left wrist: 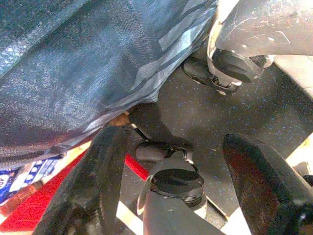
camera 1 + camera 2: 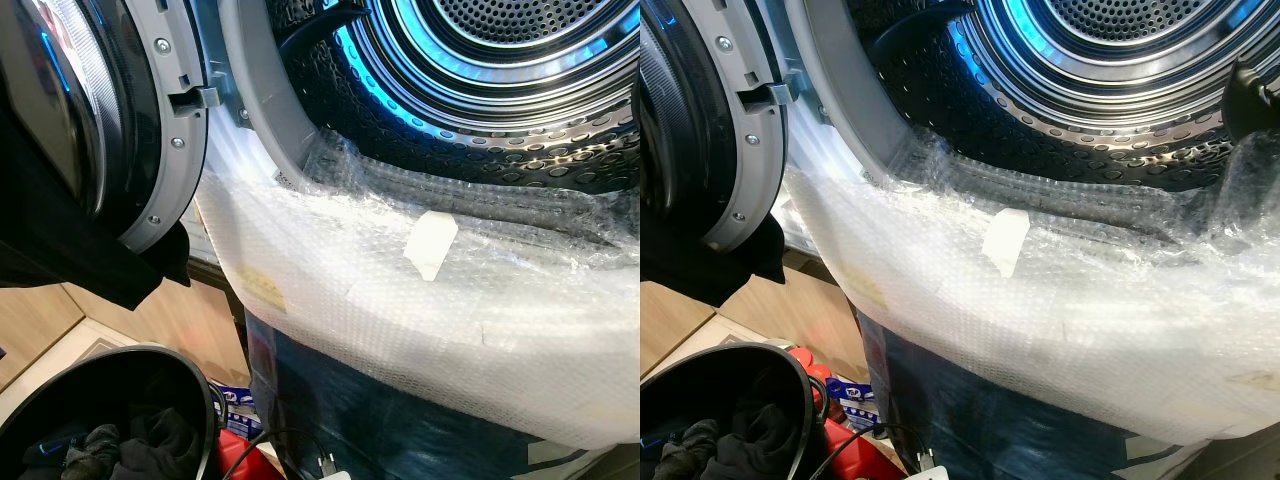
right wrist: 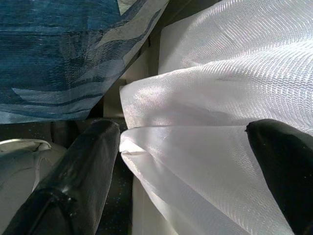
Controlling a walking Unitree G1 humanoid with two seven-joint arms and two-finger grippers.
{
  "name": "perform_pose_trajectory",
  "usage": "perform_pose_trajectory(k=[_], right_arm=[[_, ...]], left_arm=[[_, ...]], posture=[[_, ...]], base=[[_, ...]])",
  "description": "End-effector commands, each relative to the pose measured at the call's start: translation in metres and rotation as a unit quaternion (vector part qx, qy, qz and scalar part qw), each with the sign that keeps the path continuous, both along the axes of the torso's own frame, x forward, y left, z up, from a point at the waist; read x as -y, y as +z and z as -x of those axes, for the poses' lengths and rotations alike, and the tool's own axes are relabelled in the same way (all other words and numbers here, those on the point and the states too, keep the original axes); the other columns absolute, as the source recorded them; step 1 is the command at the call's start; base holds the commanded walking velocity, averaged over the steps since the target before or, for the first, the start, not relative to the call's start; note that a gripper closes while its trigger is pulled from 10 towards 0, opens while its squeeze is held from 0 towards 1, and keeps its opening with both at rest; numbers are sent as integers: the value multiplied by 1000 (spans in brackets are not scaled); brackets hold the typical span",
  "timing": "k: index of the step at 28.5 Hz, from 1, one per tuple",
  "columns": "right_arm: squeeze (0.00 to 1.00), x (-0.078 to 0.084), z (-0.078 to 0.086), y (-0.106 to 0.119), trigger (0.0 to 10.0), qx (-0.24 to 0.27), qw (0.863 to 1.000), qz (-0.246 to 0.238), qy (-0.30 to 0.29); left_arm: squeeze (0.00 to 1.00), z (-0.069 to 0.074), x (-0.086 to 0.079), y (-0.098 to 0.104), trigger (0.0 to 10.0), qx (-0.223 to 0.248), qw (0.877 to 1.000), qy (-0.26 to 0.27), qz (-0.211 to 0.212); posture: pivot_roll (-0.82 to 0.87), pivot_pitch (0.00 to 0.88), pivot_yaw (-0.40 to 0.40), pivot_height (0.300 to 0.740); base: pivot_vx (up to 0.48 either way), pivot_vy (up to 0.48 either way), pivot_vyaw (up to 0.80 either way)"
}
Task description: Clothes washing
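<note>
Right gripper (image 3: 183, 166): fingers spread wide, lower frame.
White woven fabric (image 3: 225, 98): lay between them, centre and right.
Blue wrap (image 3: 58, 54): upper left.

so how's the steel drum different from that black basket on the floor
The perforated steel drum sits high in the bubble-wrapped washer, lit blue, and looks empty in its visible part. The round black laundry basket stands low on the floor, dim inside, holding dark clothes. Both are round, open containers.
</note>
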State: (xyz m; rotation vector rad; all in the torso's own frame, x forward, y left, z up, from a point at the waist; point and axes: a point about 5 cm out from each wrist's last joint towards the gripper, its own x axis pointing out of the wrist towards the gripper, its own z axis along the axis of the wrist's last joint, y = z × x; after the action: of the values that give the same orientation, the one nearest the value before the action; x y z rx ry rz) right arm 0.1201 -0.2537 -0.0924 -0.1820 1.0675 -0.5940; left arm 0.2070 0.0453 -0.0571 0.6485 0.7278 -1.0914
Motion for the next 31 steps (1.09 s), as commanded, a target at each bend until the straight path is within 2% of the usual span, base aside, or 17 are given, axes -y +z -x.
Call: perform_pose_trajectory(k=[1,5,6,7,8,15,21,24,26,28,31], right_arm=[[0,-58,-33,-5,10000,15,979,-167,117],[0,-57,-34,-4,10000,20,980,-166,111],[0,-58,-32,-5,10000,16,981,-152,119],[0,-60,-30,-6,10000,11,982,-137,130],[0,-61,-29,-6,10000,9,982,-134,137],[0,-60,-32,-5,10000,12,982,-132,137],[0,-59,-33,-4,10000,9,980,-135,147],[0,-59,-32,-5,10000,5,979,-133,154],[0,-59,-31,-5,10000,4,979,-133,155],[0,-61,-30,-6,10000,1,978,-135,156],[0,-63,-31,-6,10000,1,978,-137,160]], left_arm=[[0,-26,-53,2,10000,-1,972,235,18],[0,-27,-54,3,10000,-2,970,241,19],[0,-21,-43,2,10000,6,983,184,14],[0,-13,-29,0,10000,16,994,106,9],[0,-11,-26,0,10000,18,996,88,9],[0,-12,-24,1,10000,21,996,85,13],[0,-15,-14,7,10000,17,996,73,45],[0,-25,4,21,10000,30,992,75,98],[0,-27,11,25,10000,37,991,62,110],[0,-30,25,34,10000,51,990,27,130],[0,-34,33,42,10000,72,987,5,141]], posture=[[85,0,32,740],[82,0,37,740],[71,0,24,740],[71,0,23,740],[71,0,21,740],[72,0,19,740],[70,0,13,740],[78,0,11,740],[81,0,10,740],[81,0,13,740],[74,0,23,740]], base=[[0,0,0],[0,0,0],[0,0,0],[0,0,0],[0,0,0],[0,0,0],[0,0,0],[0,0,0],[0,0,0],[0,0,0],[0,0,0]])
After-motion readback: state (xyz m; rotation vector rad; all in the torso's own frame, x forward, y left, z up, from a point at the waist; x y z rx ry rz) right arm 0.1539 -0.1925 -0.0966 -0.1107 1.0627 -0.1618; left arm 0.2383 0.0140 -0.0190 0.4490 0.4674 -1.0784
